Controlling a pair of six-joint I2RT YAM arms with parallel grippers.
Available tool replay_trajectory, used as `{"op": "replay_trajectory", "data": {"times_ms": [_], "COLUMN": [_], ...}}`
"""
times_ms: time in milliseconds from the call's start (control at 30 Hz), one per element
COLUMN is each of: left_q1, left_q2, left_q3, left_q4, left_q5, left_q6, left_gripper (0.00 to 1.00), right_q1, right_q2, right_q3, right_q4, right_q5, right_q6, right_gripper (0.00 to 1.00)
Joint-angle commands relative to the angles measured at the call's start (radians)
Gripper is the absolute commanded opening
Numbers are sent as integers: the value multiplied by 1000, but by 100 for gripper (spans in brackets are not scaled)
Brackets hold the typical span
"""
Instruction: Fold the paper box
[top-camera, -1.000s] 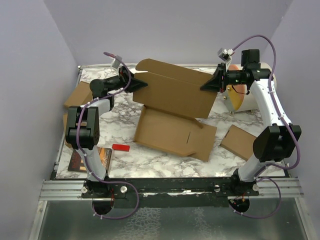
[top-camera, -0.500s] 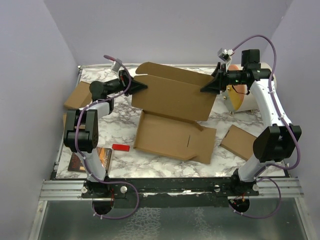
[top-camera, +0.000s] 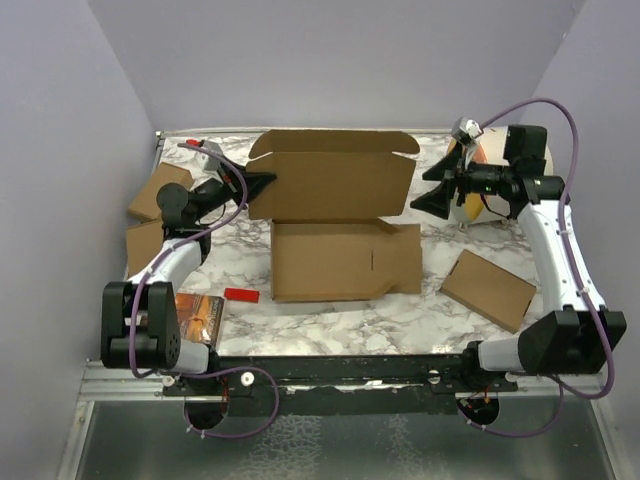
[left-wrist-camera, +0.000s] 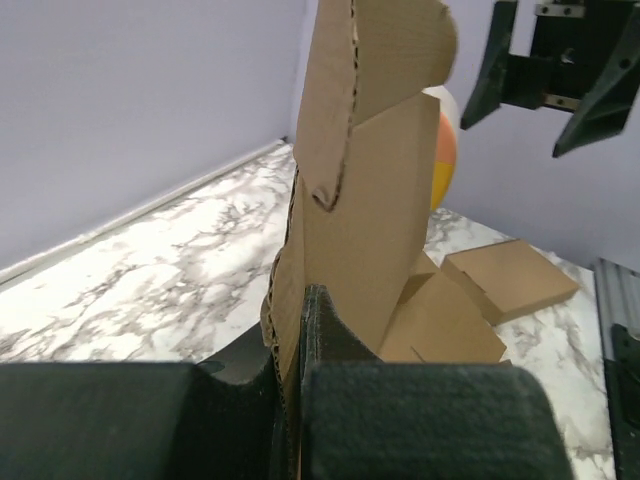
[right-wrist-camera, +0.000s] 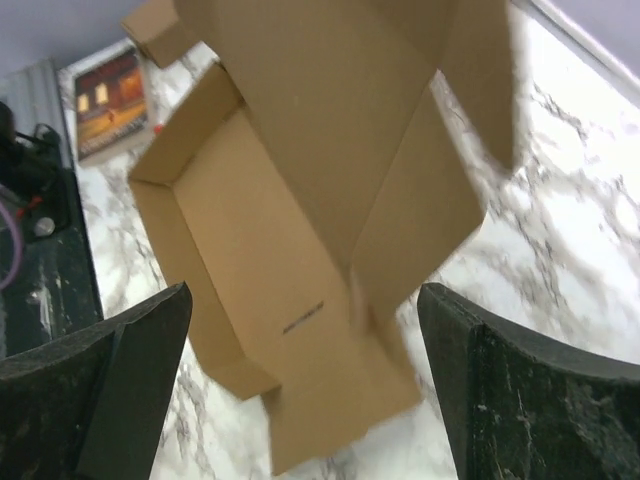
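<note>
The paper box (top-camera: 335, 260) lies open in the middle of the table, its tray flat and its lid (top-camera: 330, 185) standing upright at the back. My left gripper (top-camera: 262, 183) is shut on the lid's left edge; in the left wrist view the cardboard (left-wrist-camera: 370, 200) stands edge-on, pinched between the jaws of that gripper (left-wrist-camera: 300, 300). My right gripper (top-camera: 435, 190) hangs open just off the lid's right end, touching nothing. From the right wrist, the open gripper (right-wrist-camera: 305, 290) looks down on the tray (right-wrist-camera: 260, 280), its fingers (right-wrist-camera: 130, 350) wide apart.
Smaller cardboard boxes lie at the left (top-camera: 160, 190) (top-camera: 143, 247) and at the right front (top-camera: 490, 290). A cream cylinder with an orange end (top-camera: 480, 185) sits behind the right gripper. A dark booklet (top-camera: 195, 315) and a red strip (top-camera: 241, 294) lie front left. Walls surround the table.
The left gripper has shut on the lid's left edge. The right gripper has let go of the lid's right end, opened wide and drawn back right. The box now sits square, lid upright.
</note>
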Motion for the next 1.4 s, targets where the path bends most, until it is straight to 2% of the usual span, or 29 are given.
{"op": "replay_trajectory", "data": {"times_ms": [0,200,467,700,1100,1367], "left_q1": [4,4,4,3,4,5], "left_q2": [-118,-225,-339,-397,-334,-335], "left_q3": [-96,-214,-294,-325,-345,-362], "left_q4": [-77,-46,-47,-36,55,72], "left_q5": [-159,-205,-220,-221,-221,-213], "left_q6": [176,177,168,136,69,83], "left_gripper": [0,0,0,0,0,0], "right_q1": [-18,-59,-95,-95,-92,-91], "right_q2": [-125,-187,-76,22,2,-60], "right_q3": [-181,-443,-550,-539,-640,-722], "right_q4": [201,421,559,558,627,697], "right_q5": [168,205,151,125,223,158], "right_q6": [115,266,349,295,187,128], "right_gripper": [97,100,100,100,100,100]}}
